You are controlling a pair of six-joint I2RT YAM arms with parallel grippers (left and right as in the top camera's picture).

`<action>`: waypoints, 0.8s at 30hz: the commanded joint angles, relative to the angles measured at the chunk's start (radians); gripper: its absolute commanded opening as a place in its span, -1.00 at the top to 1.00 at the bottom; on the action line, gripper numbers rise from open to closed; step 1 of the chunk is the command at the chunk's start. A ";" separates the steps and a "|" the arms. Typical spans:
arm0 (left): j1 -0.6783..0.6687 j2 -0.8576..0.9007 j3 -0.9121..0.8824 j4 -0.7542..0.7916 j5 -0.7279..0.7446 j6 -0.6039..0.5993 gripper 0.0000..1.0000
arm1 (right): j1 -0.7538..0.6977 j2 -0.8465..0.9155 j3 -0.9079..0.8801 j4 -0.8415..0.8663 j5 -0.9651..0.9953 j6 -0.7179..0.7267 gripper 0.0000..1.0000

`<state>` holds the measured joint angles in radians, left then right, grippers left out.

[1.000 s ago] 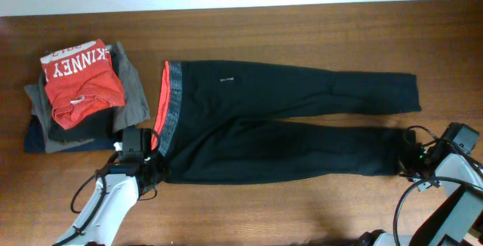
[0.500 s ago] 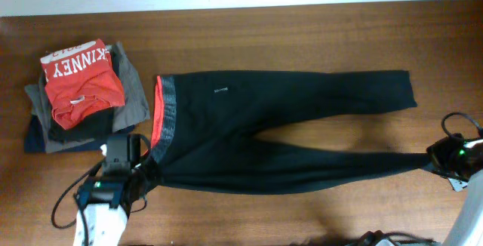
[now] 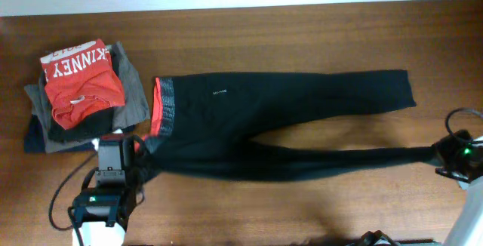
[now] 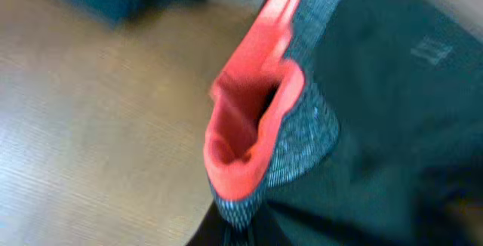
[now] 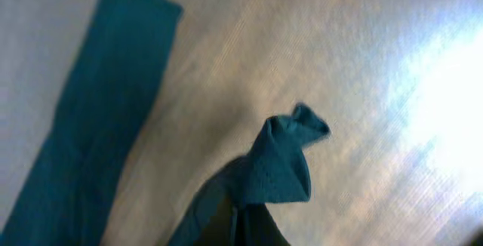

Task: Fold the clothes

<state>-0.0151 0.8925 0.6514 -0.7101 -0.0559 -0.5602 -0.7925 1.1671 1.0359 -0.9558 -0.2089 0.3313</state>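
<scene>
The black pants point(image 3: 302, 114) are spread lengthwise on the table point(image 3: 287, 35), just beside the stack of folded garments point(image 3: 45, 125). The waistband point(image 3: 163, 104) is turned toward the stack and both legs are stretched away from it. The near corner of the waistband is pinched between the closed fingers of the left gripper point(image 3: 142, 149), just on the near side of the stack. The cuff point(image 3: 423, 155) of the nearer leg, at the end farthest from the stack, is bunched in the right gripper point(image 3: 441, 158). Its fingers are blurred in the wrist view but appear clamped on the fabric. A red T-shirt point(image 3: 81, 84) is laid on top of the stack.
</scene>
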 commanded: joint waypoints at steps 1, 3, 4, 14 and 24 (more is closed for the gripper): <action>0.005 0.025 0.016 0.121 -0.011 0.007 0.99 | 0.051 0.052 0.076 0.037 0.004 -0.013 0.92; 0.005 0.061 0.016 0.193 -0.012 -0.001 0.99 | 0.075 0.105 0.113 0.035 0.010 -0.012 0.92; 0.005 0.087 0.016 0.227 -0.012 -0.003 0.98 | 0.087 0.138 0.135 0.035 0.010 -0.012 0.92; 0.005 0.392 0.016 0.623 -0.008 -0.003 0.99 | 0.199 0.481 0.387 0.043 0.067 -0.013 0.92; 0.005 0.575 0.016 0.879 0.016 -0.003 0.99 | 0.225 0.613 0.429 0.155 0.067 -0.009 0.92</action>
<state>-0.0154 1.4364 0.6540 0.1249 -0.0334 -0.5652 -0.5713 1.7691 1.4372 -0.8204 -0.1745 0.3283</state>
